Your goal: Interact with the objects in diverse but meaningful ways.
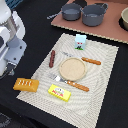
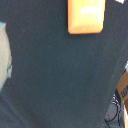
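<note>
Exterior view: the arm [image 1: 11, 40] stands at the exterior view's left, jaws hidden, so their state is unclear. On the mat [image 1: 107, 62] lie plate [image 1: 73, 68], sausage [image 1: 52, 58], bread block [image 1: 26, 84], yellow box [image 1: 59, 92] and carton [image 1: 80, 42]; grey pots [image 1: 84, 13] behind. Wrist view: the bread block [image 2: 86, 16] on dark cloth.

No text can be read in either view. The flat yellow box [image 1: 59, 92] carries a red label, but its lettering is too blurred to make out. The small white-and-blue carton [image 1: 80, 42] shows a printed picture, with no legible words.
</note>
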Motion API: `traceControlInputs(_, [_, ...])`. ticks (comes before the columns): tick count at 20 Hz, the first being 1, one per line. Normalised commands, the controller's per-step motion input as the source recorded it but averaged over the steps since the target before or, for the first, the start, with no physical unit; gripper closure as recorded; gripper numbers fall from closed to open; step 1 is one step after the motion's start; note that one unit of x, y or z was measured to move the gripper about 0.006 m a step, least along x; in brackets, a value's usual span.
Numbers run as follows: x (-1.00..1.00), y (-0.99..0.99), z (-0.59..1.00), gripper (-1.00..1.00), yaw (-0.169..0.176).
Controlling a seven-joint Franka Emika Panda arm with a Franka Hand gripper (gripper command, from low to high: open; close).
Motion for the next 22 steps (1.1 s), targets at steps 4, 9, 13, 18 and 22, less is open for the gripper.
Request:
traceControlInputs(4, [0.45,-0.16,-0.11,-1.0,0.003])
traceControlInputs(9, [0.31,-0.4,-0.18,-1.0,0.008])
traceControlInputs(13, [0.27,-0.39,-0.19,-1.0,0.0])
traceControlInputs(18, [0.17,-0.37,-0.23,-1.0,0.0])
traceControlInputs(22, [0.11,-0.23,-0.24,-1.0,0.006])
